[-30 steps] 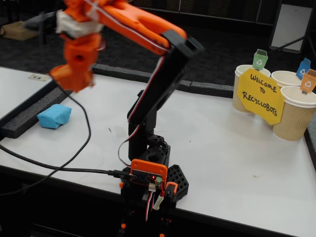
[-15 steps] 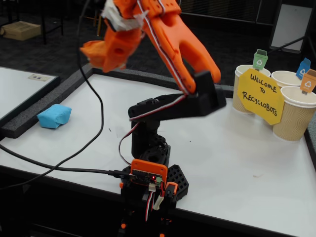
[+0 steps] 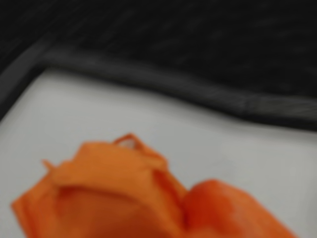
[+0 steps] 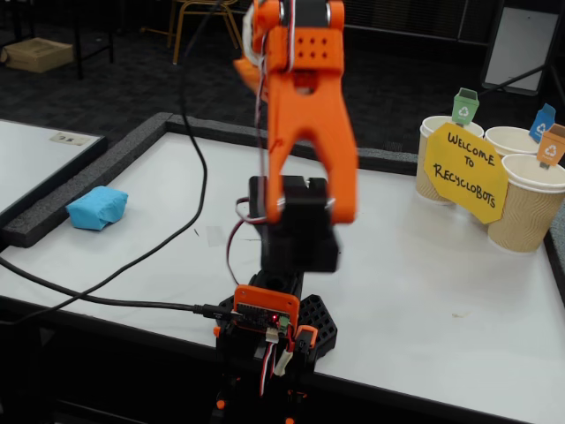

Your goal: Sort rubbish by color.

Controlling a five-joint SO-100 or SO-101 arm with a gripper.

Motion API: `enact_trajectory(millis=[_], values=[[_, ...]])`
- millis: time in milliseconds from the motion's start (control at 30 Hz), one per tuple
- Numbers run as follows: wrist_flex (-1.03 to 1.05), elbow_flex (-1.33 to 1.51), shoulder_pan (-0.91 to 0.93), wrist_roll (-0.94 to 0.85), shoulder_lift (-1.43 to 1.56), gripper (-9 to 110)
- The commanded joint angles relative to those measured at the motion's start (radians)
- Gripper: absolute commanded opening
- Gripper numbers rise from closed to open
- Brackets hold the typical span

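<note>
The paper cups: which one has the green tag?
The cup at the left of the group in the fixed view carries the green tag; the other two cups' tags are blue and orange.

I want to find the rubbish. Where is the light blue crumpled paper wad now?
In the fixed view, the light blue crumpled paper wad lies on the white table at the far left, beside the dark foam border strip.

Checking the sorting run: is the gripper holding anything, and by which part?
Cannot tell: the gripper is just an orange blur in the wrist view.
</note>
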Motion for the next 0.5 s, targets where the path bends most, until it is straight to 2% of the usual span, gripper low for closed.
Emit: enact_trajectory(millis=[0,233,467], values=[[-0.110,0.011,0.189,-0.080,0.064,0],[-0.330,0.129,0.569,-0.183,0.066,0],[-0.471,0.264,0.787,-0.282,0.066,0]])
